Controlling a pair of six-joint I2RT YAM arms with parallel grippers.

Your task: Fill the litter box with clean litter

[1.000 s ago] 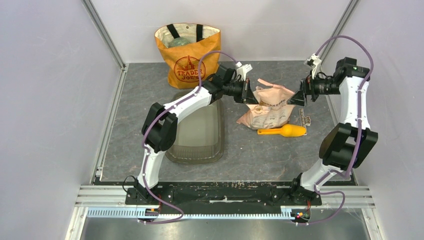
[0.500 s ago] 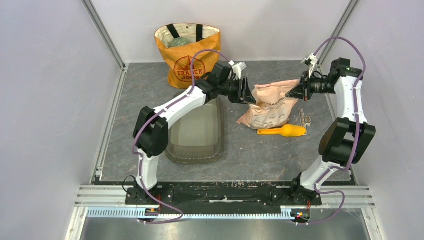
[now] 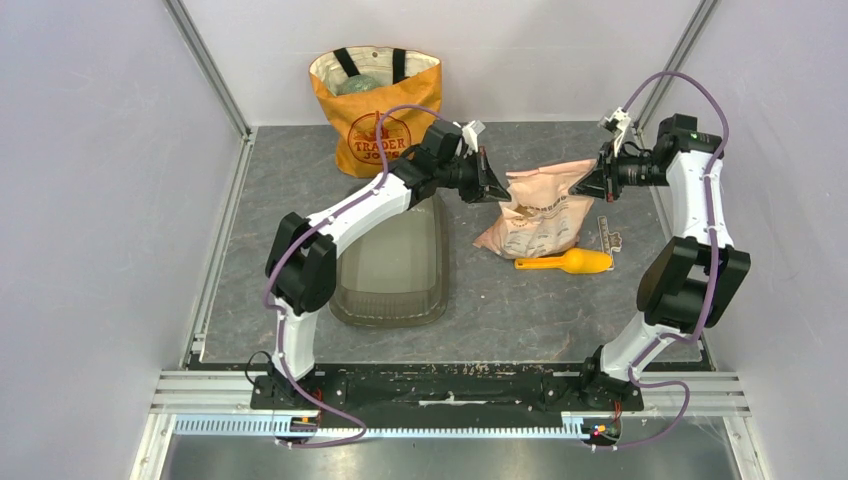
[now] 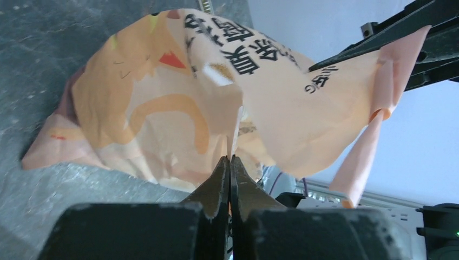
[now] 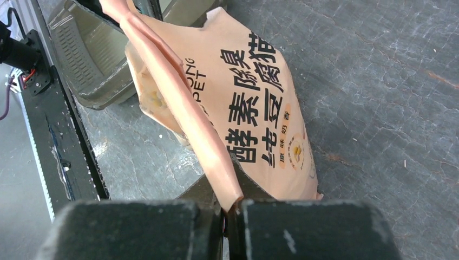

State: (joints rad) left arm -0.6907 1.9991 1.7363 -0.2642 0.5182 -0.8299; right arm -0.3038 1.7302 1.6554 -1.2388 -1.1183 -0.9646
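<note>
The pinkish-tan printed litter bag (image 3: 540, 215) lies right of the litter box (image 3: 395, 265), a smoky grey tray whose rim also shows in the right wrist view (image 5: 92, 49). My left gripper (image 3: 495, 190) is shut on a thin fold at the bag's left edge (image 4: 231, 157). My right gripper (image 3: 585, 185) is shut on the bag's pink top strip (image 5: 230, 203) at its far right corner. The bag (image 4: 216, 97) rests on the table, its top held up between the two grippers. The clean litter is hidden inside the bag.
An orange tote bag (image 3: 375, 100) stands at the back, just behind the litter box. An orange scoop (image 3: 565, 262) lies on the grey table in front of the litter bag. A small flat strip (image 3: 610, 238) lies near the right arm.
My right gripper shut on the bag's top corner. My left gripper opened, then shut again on the bag's left edge, shifting slightly back and left.
</note>
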